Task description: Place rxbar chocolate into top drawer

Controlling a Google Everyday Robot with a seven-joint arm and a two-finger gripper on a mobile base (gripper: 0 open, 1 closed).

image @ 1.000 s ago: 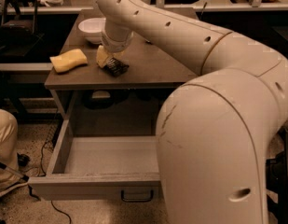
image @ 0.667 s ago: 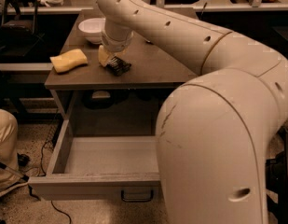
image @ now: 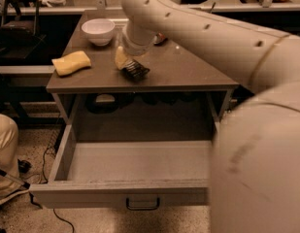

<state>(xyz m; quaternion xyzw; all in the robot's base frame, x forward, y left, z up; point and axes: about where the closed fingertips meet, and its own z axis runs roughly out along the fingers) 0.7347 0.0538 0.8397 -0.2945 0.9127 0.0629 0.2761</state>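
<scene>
With the end effector low on the bench at the rxbar chocolate near the front edge, its grip impossible to tell, a firm hold should be confirmed before lifting and carrying forward over the open top drawer.

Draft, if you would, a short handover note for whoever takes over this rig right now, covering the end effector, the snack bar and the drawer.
End effector: low over the tabletop, near its front edge, shut on the rxbar chocolate.
Rxbar chocolate: at the end effector's tip, tilted; whether it has cleared the tabletop cannot be told.
Top drawer: pulled fully open below the tabletop, nothing visible inside.
Also on the tabletop: yellow sponge and white bowl, both left of the bar.
Done: drawer open, bar grasped.
Left: carry the bar past the front edge, lower it into the drawer, release.
</scene>
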